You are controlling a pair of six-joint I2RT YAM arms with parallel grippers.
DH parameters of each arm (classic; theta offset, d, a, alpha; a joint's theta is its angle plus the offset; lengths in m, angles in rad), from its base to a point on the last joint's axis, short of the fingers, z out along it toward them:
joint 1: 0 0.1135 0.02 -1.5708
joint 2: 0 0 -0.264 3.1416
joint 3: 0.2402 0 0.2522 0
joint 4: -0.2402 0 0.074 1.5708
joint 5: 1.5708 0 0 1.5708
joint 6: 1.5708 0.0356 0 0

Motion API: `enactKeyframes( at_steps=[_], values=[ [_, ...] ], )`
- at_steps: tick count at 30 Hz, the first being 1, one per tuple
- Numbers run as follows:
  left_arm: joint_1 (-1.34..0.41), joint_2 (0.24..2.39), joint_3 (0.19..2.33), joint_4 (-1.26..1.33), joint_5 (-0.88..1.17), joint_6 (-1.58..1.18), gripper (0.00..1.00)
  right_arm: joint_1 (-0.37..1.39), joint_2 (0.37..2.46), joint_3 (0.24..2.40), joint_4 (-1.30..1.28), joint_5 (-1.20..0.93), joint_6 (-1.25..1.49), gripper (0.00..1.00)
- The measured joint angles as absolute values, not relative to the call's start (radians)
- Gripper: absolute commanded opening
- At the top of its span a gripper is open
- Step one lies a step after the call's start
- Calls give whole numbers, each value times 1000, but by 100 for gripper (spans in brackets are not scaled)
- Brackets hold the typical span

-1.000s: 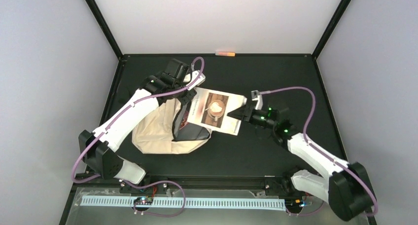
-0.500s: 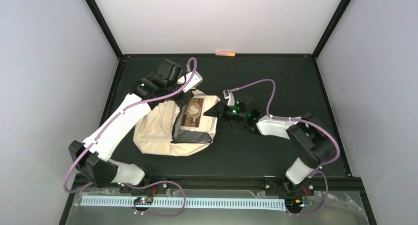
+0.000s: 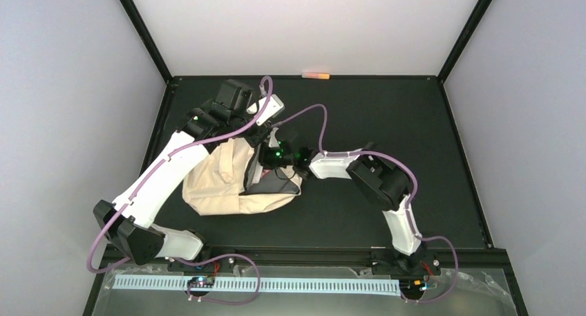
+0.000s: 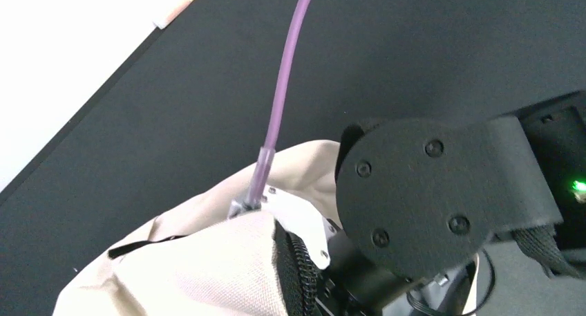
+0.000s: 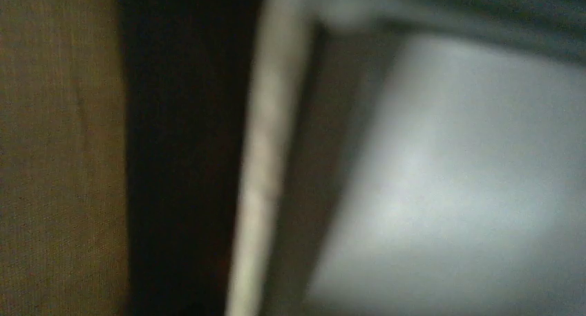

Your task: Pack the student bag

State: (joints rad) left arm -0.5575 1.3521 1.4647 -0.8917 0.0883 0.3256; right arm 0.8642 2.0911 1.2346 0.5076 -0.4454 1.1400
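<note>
Student bag (image 3: 218, 181), a slumped cream woven-fabric backpack with a dark toothed zip, lies left of centre on your matte black worktop (image 3: 387, 108). Your left jaws pinch its raised rim; your right jaws reach into its mouth, and you cannot tell their width.

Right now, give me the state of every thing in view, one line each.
Cream fabric backpack: lying on the black table, main zip open, mouth lifted.
Left hand: shut, pinching the backpack's zip rim.
Right hand: reached into the backpack's mouth; open or shut is hidden.
Pale flat object: inside the backpack, too blurred to identify.
</note>
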Motion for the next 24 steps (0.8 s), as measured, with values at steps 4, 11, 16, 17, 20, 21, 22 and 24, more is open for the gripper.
enactKeyframes(
  at_steps=[4, 11, 16, 17, 20, 21, 22, 24],
  values=[
    [-548, 1347, 1466, -892, 75, 332, 2, 884, 2057, 1244, 372, -422, 1022, 94],
    [-496, 1330, 1466, -892, 73, 335, 2, 878, 1829, 1190, 62, -358, 746, 100],
    [-480, 1326, 1465, -892, 75, 336, 2, 876, 1629, 1113, -88, -281, 607, 100],
    [-479, 1325, 1465, -892, 78, 337, 2, 874, 1594, 1095, -120, -258, 584, 100],
    [-479, 1321, 1464, -894, 81, 339, 2, 869, 1539, 1066, -211, -171, 524, 100],
    [-479, 1321, 1464, -894, 82, 339, 2, 872, 1533, 1063, -247, -126, 500, 100],
    [-479, 1321, 1464, -895, 83, 339, 2, 877, 1533, 1061, -279, -79, 479, 100],
    [-479, 1321, 1463, -896, 83, 339, 2, 898, 1549, 1061, -329, 10, 440, 100]
  ],
)
